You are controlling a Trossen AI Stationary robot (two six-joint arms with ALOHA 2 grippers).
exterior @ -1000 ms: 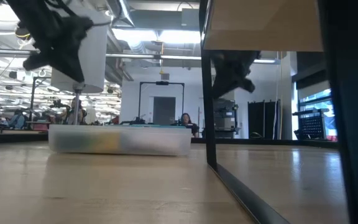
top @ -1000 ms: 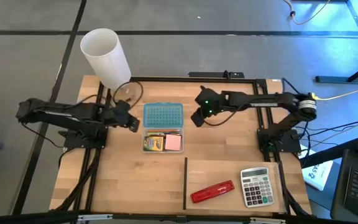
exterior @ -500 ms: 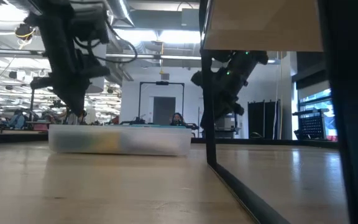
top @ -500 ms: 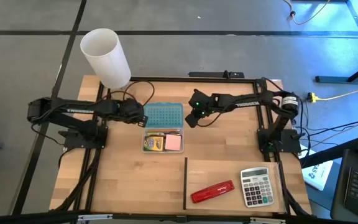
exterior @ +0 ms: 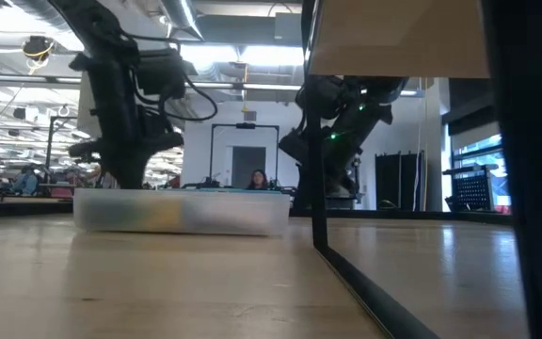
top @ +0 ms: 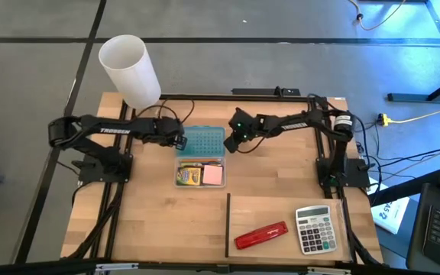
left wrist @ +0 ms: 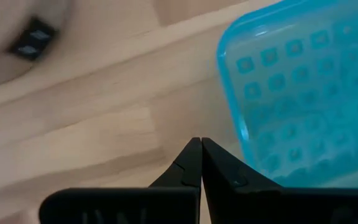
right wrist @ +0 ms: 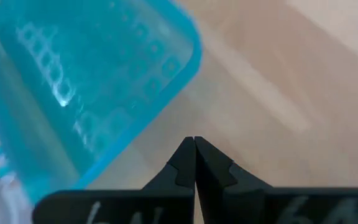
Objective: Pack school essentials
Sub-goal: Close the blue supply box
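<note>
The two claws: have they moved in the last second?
Yes. The left claw and the right claw both swung in toward the blue lid, one on each side, both shut and empty. The case, red stapler and calculator stayed put.

We observe two arms of matching build: dark, near-black links joined in segments, each on a black base bracket bolted to the table frame. The left arm (top: pixel 101 131) carries white lettering along its long link. The right arm (top: pixel 296 122) shows a small green indicator light near its wrist. Black cables loop beside each arm. Each wrist ends in two pointed, matte black fingers.
</note>
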